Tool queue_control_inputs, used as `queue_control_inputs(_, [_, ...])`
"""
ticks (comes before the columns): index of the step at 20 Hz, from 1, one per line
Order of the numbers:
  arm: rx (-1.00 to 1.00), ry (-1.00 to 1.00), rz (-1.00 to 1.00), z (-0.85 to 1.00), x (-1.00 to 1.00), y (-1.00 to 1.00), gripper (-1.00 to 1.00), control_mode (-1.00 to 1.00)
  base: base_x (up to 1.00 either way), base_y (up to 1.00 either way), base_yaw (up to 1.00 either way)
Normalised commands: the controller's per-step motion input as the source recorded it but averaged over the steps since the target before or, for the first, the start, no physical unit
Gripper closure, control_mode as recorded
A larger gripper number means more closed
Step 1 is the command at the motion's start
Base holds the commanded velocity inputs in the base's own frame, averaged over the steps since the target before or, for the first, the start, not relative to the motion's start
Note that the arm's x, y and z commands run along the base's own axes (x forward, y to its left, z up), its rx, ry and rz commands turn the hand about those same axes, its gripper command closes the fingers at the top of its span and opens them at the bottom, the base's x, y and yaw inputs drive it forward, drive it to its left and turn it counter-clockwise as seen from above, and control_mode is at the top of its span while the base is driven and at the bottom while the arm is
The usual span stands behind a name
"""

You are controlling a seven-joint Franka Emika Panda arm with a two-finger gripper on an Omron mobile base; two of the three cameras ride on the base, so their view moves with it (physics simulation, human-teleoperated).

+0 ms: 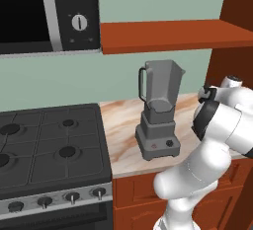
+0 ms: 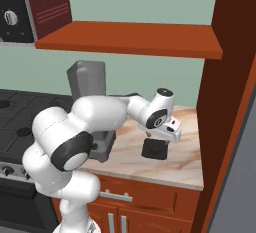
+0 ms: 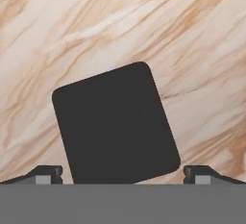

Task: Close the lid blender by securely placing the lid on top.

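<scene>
The gripper (image 2: 156, 141) hangs just above the lid (image 2: 154, 149) and points down at it. Its two fingertips (image 3: 48, 174) are spread wide apart, one at each side of the lid, and they hold nothing. From the hand view, the lid (image 3: 115, 124) sits between the two tips, turned a little crooked. I cannot tell if the tips touch it.

No words or names can be read on anything.

The lid is a flat black square. It lies on the counter (image 2: 185, 157), to the right of the blender (image 1: 158, 109). The two are near each other but do not touch. The blender stands upright on the counter beside the stove (image 1: 49, 150), and its jar is open at the top.

The arm (image 2: 100, 117) rises from the base, bends at a big elbow, and reaches forward and to the right. Its wrist turns so the hand faces down over the counter.
</scene>
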Motion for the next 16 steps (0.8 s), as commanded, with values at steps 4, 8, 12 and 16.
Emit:
queue_control_inputs(4, [0.00,0.05,0.00,-0.29,0.08,0.08,-1.00,-1.00,0.00,0.00,0.00])
queue_control_inputs(8, [0.00,0.06,0.00,-0.24,0.01,0.11,-1.00,-1.00,0.00,0.00,0.00])
queue_control_inputs(12, [0.00,0.06,0.00,-0.28,0.00,0.11,-1.00,-1.00,0.00,0.00,0.00])
queue_control_inputs(16, [0.00,0.00,0.00,-0.33,0.11,0.00,-1.00,-1.00,0.00,0.00,0.00])
